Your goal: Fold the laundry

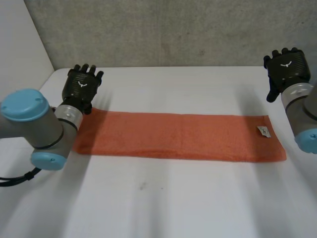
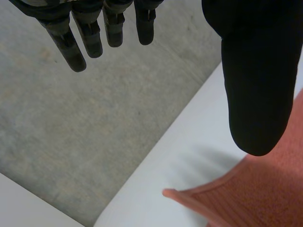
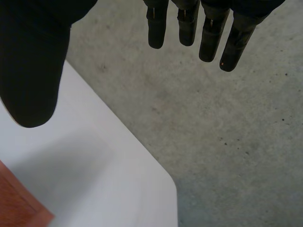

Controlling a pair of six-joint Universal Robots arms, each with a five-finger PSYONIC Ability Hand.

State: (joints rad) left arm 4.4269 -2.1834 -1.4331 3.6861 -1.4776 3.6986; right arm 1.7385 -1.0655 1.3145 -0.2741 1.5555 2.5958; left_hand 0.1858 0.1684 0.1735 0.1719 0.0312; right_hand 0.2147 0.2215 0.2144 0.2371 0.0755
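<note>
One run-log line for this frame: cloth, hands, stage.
orange towel: flat long strip on white table | left hand: open, by its far left corner | right hand: open, beyond its right end, holding nothing

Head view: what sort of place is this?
Likely a lab test bench: a white table, a plain concrete wall behind it, and one orange towel laid flat, with the left hand and right hand near its ends.

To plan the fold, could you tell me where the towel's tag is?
In the head view, the tag lies on the orange towel's right end, near the right hand.
</note>
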